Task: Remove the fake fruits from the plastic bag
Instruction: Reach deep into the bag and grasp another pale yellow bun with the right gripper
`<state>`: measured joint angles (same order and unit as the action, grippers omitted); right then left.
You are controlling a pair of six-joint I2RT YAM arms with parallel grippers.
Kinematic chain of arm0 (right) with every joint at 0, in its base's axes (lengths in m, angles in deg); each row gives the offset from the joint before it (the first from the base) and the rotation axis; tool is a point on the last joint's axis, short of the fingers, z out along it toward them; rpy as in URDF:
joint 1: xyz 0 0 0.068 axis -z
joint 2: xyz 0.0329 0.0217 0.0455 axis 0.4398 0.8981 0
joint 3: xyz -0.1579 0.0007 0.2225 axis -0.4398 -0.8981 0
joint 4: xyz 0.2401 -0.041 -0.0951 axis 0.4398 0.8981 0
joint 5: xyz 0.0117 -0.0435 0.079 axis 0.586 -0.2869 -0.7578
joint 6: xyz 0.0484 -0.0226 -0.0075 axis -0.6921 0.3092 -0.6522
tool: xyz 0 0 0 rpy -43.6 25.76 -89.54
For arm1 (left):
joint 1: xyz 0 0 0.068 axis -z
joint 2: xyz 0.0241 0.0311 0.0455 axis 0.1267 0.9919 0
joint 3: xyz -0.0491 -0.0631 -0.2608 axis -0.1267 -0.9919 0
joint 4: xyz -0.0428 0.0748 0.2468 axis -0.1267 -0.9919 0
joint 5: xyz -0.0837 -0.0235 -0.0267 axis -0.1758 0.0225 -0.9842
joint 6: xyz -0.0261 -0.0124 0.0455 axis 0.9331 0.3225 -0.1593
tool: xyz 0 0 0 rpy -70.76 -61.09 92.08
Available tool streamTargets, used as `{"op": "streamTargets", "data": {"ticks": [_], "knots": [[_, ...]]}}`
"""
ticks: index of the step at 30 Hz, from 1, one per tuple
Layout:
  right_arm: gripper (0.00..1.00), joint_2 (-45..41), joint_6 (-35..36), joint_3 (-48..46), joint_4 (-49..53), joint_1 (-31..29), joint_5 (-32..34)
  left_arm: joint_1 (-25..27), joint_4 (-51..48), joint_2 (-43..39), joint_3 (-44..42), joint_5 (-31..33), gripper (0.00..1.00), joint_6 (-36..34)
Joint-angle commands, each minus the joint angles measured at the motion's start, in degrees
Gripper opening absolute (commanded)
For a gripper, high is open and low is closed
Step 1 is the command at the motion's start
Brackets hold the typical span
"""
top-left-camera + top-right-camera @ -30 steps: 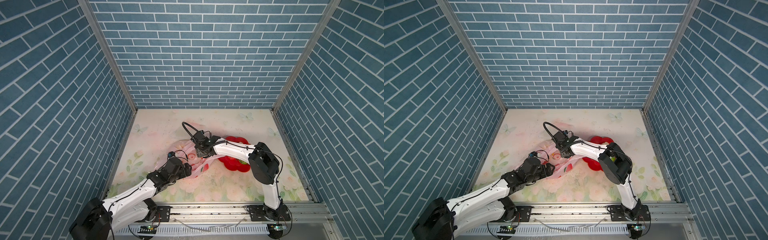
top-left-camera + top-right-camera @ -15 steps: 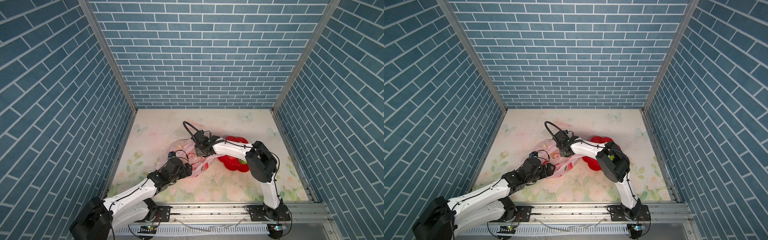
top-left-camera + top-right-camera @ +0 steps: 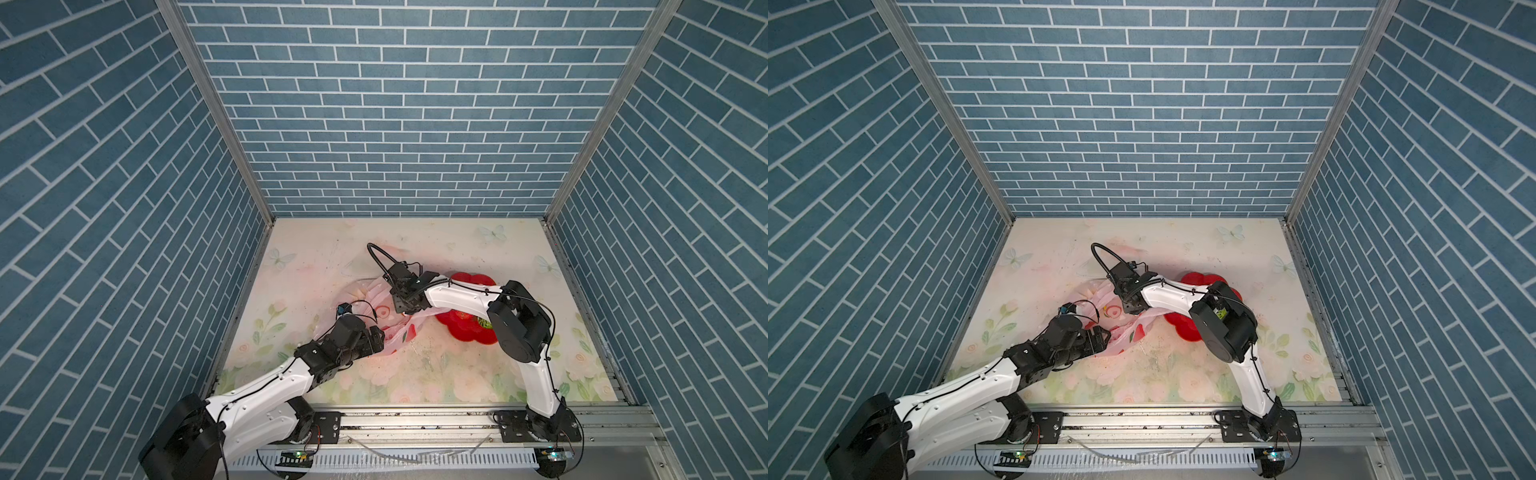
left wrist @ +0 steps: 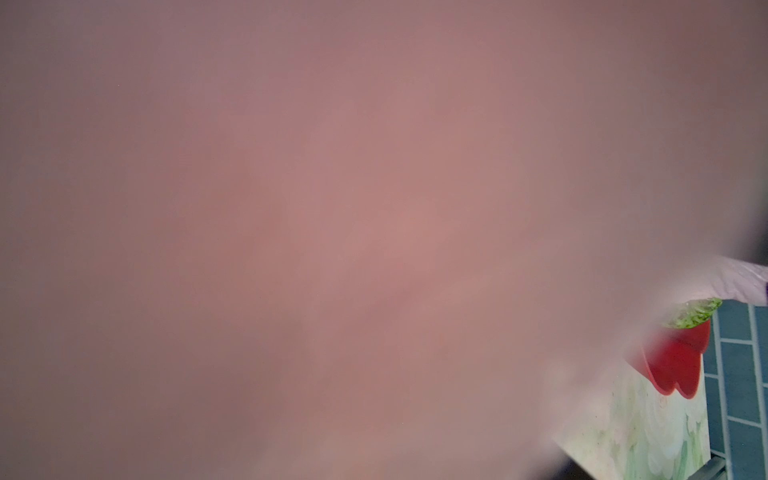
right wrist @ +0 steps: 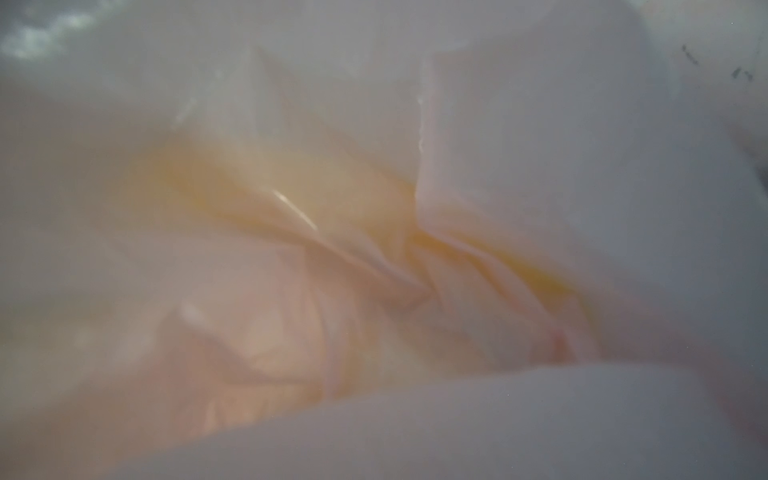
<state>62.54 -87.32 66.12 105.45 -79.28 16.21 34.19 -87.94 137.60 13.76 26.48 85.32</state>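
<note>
Nudging downward, right claw (image 3: 404,310) stays buried in plastic bag (image 3: 392,344), grip hidden; left claw (image 3: 379,336) stays spread.

From my console the bag (image 3: 376,297) reads as thin, translucent pink plastic film, creased and crinkled, with a soft sheen along its folds. The dish (image 3: 461,330) is smooth, glossy red plastic. The green fruit (image 4: 698,318) has a bumpy, shiny skin, probably plastic, though that corner is blurred. The table cover (image 3: 415,374) looks matt, a printed floral sheet. The rail (image 3: 415,419) is bare brushed metal. The arms (image 3: 453,297) wear glossy white plastic shells over matt black joints.
</note>
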Motion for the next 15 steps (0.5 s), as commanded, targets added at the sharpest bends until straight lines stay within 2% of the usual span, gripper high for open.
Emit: {"op": "streamTargets", "data": {"ticks": [1,15], "knots": [[0.51,-4.4,0.0,-1.3,0.4,0.0,-1.9,0.2,-1.0,-0.5,1.9,1.7,0.92,-0.5],[0.48,-8.8,-0.4,-1.3,4.4,-2.7,-4.7,0.3,1.6,1.0,5.7,3.1,0.92,-0.6]]}}
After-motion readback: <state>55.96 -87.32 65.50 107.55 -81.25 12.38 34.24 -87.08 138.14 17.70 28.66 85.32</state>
